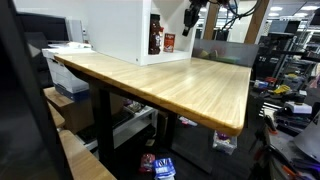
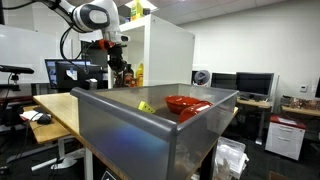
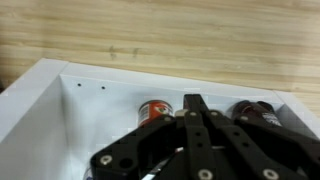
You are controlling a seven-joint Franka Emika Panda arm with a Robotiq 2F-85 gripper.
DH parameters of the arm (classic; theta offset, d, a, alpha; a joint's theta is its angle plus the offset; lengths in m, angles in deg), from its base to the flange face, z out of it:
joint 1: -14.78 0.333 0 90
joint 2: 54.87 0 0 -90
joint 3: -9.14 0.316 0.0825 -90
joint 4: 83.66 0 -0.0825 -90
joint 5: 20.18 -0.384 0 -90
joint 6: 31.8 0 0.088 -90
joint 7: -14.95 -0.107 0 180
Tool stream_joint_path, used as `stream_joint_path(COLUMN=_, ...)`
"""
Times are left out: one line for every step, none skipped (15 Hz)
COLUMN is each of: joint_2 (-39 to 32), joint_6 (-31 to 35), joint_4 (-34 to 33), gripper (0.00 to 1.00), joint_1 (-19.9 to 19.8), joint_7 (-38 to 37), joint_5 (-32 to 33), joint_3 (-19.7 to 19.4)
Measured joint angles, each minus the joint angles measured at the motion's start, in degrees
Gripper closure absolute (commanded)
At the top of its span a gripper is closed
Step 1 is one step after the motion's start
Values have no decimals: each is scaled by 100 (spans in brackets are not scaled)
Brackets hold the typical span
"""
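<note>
My gripper (image 3: 193, 103) is shut, its black fingers pressed together with nothing visible between them. It hangs above the open side of a white cabinet (image 3: 60, 100). Inside the cabinet, a red-labelled can (image 3: 155, 110) stands just left of the fingertips and a dark bottle (image 3: 255, 112) just right of them. In an exterior view the gripper (image 1: 190, 18) is high at the cabinet's (image 1: 115, 28) open face, to the right of the can (image 1: 168, 42) and bottle (image 1: 155, 38). From the opposite side, the gripper (image 2: 117, 62) hovers by the bottles (image 2: 128, 75).
A long wooden table (image 1: 180, 85) carries the cabinet at its far end. A grey bin (image 2: 150, 130) fills the foreground and holds a red bowl (image 2: 185, 103) and a small yellow item (image 2: 146, 106). Desks, monitors and clutter surround the table.
</note>
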Motion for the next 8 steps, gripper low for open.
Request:
stream_joint_path(joint_2=-7, joint_6=3, joint_4=0, gripper=100, joint_1=43, joint_7=107, joint_5=-109, joint_3=1)
stream_joint_path(joint_2=-18, joint_6=16, joint_4=0, gripper=100, joint_1=85, joint_7=190, joint_5=-199, joint_3=6)
stream_joint_path(joint_2=-34, joint_6=63, joint_4=0, gripper=100, joint_1=122, joint_7=218, joint_5=-220, joint_3=12)
stream_joint_path(joint_2=-53, joint_6=130, joint_4=1, gripper=100, joint_1=138, joint_7=218, joint_5=-220, joint_3=26)
stream_joint_path(joint_2=-76, joint_6=219, joint_4=2, gripper=100, joint_1=140, joint_7=218, joint_5=-219, joint_3=47)
stream_joint_path(joint_2=-100, joint_6=312, joint_4=3, gripper=100, joint_1=140, joint_7=218, joint_5=-219, joint_3=65)
stream_joint_path(joint_2=-123, joint_6=396, joint_4=5, gripper=100, joint_1=140, joint_7=220, joint_5=-219, joint_3=78)
stream_joint_path(joint_2=-151, joint_6=491, joint_4=8, gripper=100, joint_1=141, joint_7=233, joint_5=-219, joint_3=87)
